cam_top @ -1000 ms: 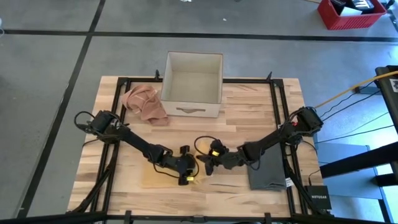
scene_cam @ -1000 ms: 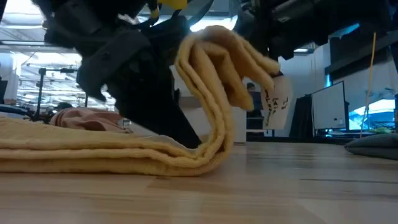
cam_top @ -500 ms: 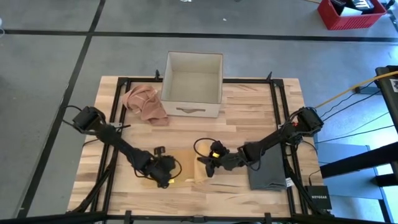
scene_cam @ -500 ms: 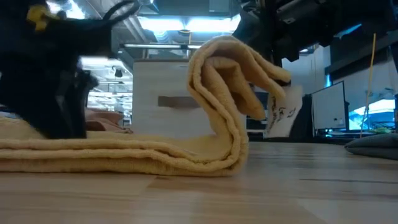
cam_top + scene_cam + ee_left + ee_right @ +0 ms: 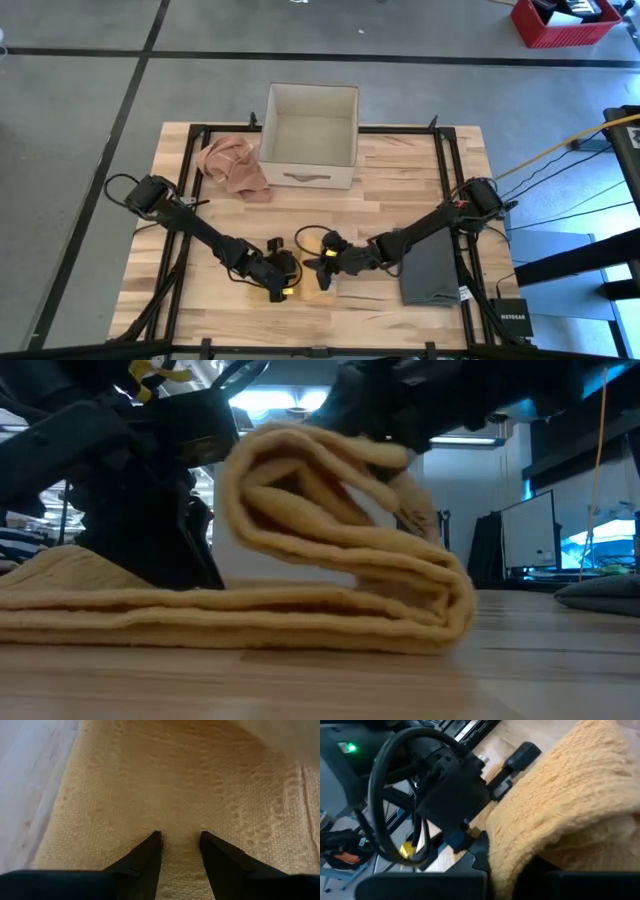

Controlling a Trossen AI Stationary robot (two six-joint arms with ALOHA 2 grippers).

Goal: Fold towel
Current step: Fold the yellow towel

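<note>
On the desk (image 5: pixel 400 165), the box (image 5: pixel 309 135) stands at the far edge. Left of the box lies a crumpled cloth (image 5: pixel 233 165). The towel (image 5: pixel 322 283) lies in front of the box, a folded cloth (image 5: pixel 432 270) right of it.

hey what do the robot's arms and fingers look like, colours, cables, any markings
Both arms are dark, jointed links. The left gripper and right gripper carry small yellow markings and looping black cables. The left fingers are plain black and taper to points. A green light glows in the right wrist view.
</note>
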